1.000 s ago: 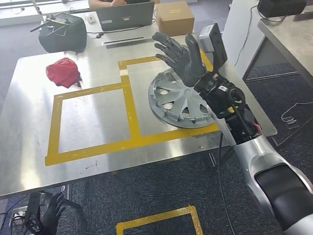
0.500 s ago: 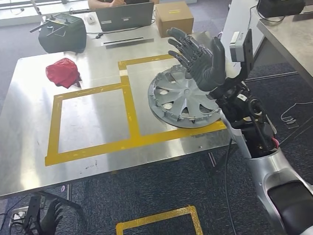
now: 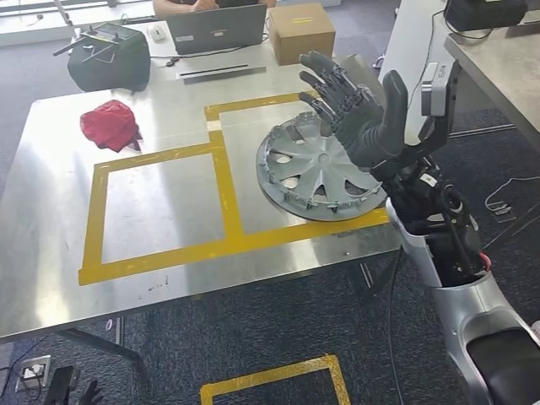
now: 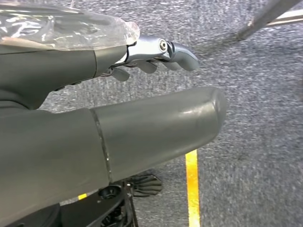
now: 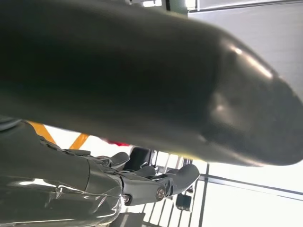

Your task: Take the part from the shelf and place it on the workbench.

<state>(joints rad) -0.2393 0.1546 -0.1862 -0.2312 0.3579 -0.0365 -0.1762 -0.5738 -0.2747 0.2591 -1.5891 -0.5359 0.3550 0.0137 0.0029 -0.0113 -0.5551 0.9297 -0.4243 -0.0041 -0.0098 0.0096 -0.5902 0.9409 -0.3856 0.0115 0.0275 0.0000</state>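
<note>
Resting flat on the workbench (image 3: 57, 211) inside the right-hand square of yellow tape (image 3: 224, 190), face up, with its near rim over the tape line: the part (image 3: 318, 171), a grey wheel cover. Looks set down where the marked bay wants it, so placing appears done (a judgement from how it lies). Hovering above its far right edge, the right hand (image 3: 357, 105), palm turned toward the table's middle, fingers (image 3: 321, 80) spread and holding nothing, thumb upright and apart from them. No contact visible between fingertips and cover; cover below and toward the table's middle from the palm. Hanging low by the floor, the left hand (image 4: 107, 132), thumb and fingers apart, nothing between them. Elsewhere on the table: a red cloth (image 3: 110, 124), a laptop (image 3: 216, 27), a cardboard box (image 3: 300, 31).
</note>
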